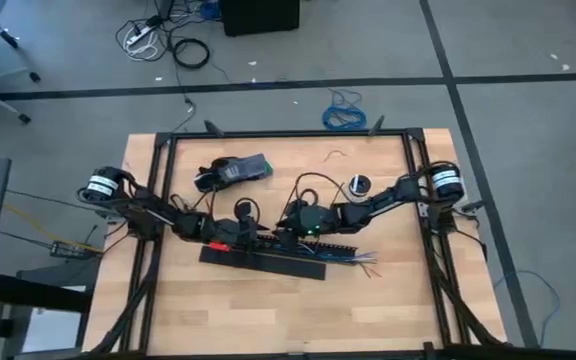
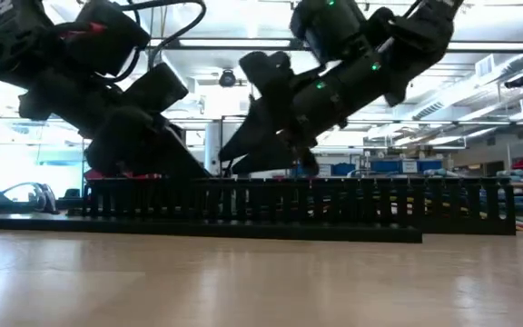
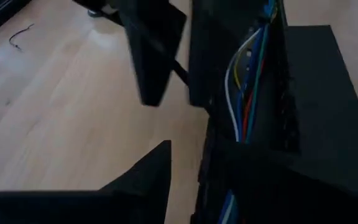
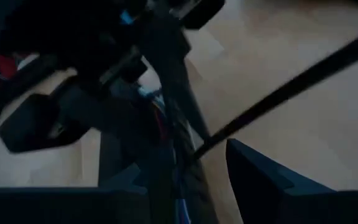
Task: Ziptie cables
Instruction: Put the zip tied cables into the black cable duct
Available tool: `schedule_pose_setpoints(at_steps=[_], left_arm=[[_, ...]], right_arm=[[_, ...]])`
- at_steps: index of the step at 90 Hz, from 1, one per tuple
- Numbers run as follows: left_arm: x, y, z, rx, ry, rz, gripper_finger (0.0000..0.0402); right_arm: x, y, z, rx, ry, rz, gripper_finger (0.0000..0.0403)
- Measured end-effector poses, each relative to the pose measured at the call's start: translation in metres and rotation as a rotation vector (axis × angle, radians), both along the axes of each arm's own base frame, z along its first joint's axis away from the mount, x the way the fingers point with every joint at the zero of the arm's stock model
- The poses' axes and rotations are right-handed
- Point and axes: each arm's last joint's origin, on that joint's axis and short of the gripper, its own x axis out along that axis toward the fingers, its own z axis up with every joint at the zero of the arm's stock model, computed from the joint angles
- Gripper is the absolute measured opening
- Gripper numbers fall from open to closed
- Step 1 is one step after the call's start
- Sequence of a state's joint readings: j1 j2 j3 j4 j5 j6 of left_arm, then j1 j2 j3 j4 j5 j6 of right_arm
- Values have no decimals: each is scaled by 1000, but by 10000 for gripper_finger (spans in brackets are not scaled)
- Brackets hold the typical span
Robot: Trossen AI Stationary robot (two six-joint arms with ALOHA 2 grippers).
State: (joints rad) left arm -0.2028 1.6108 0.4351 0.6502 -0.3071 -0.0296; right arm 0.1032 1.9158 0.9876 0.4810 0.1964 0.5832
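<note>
From above, both arms meet at the middle of the wooden surface. The left end effector and the right end effector sit just apart over the long black slotted channel. The cables run along the channel and splay out at its 3 o'clock end. A small spool stands toward 1 o'clock of the meeting point, a dark device toward 11 o'clock.

At table height, the channel's comb edge spans the frame, with both arms dipping behind it; finger spacing is hidden here.

The left wrist camera shows white, blue, red and yellow wires lying in the channel, with this arm's fingers spread and nothing between them. A curled wire scrap lies well apart.

The right wrist camera shows a thin black ziptie running to the wires; whether these fingers pinch it I cannot tell.

The wires look light and floppy, best gathered mid-bundle. The ziptie is springy and slick, so hold it near its tip.
</note>
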Motion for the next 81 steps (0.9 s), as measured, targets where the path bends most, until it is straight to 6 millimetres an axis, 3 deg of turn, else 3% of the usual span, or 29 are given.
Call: schedule_pose_setpoints(at_steps=[21,60,71,81], left_arm=[[-1,-1,-2,-13,19,-27,90],[1,-1,1,-19,-10,-26,17],[1,-1,1,-20,-10,-29,5],[1,-1,1,-19,-10,-30,4]], right_arm=[[1,3,2,-2,16,9,131],[0,7,-2,-17,46,-3,48],[0,7,-2,-20,46,-1,11],[0,7,-2,-22,44,1,6]])
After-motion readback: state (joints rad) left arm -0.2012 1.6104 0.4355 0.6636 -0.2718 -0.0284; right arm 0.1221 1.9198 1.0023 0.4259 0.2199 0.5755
